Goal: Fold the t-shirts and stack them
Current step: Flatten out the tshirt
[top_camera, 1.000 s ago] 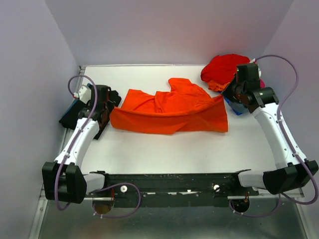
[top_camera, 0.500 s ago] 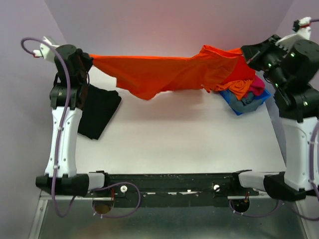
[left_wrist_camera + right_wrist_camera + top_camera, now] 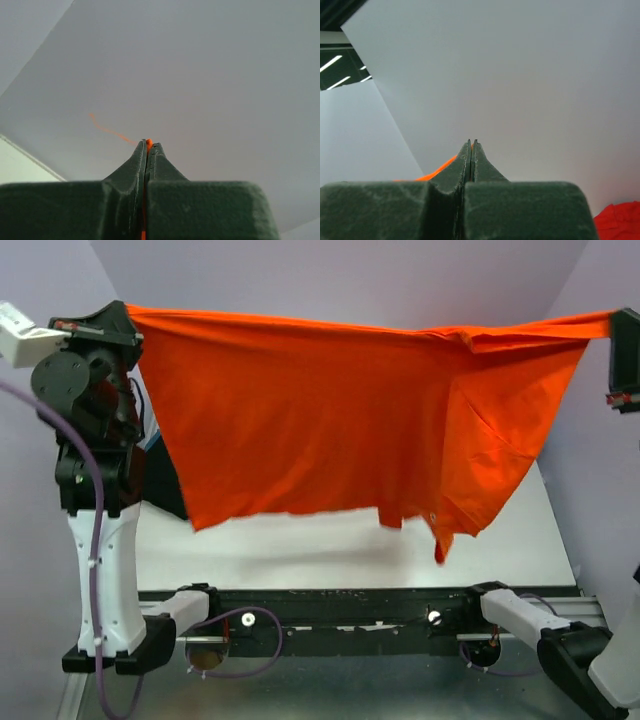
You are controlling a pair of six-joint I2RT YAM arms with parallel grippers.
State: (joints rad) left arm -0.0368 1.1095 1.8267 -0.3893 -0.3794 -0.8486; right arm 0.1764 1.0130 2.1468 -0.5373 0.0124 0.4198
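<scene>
Orange t-shirt [image 3: 340,430]: held aloft, clear of the table [image 3: 300,552], and spread as a broad sheet between the two tools; the upper edge was drawn nearly taut; the lower hem hung free and uneven, lowest towards the right arm.
Left tool [image 3: 148,145]: closed tight on one upper corner of the shirt; a sliver of orange cloth was seen pinched between the fingertips, with a loose thread trailing off to one side.
Right tool [image 3: 472,143]: fingers pressed together with almost no gap; orange cloth was seen beside them; in the overhead view the opposite corner was gripped at the frame's edge.
Purpose of the hold: judged to let the garment's weight pull out creases and show its outline, so that it could be laid flat for folding.
Red fabric [image 3: 619,221]: glimpsed low in the right wrist view; presumably another garment.
Writing: no brand, label or lettering could be read.
</scene>
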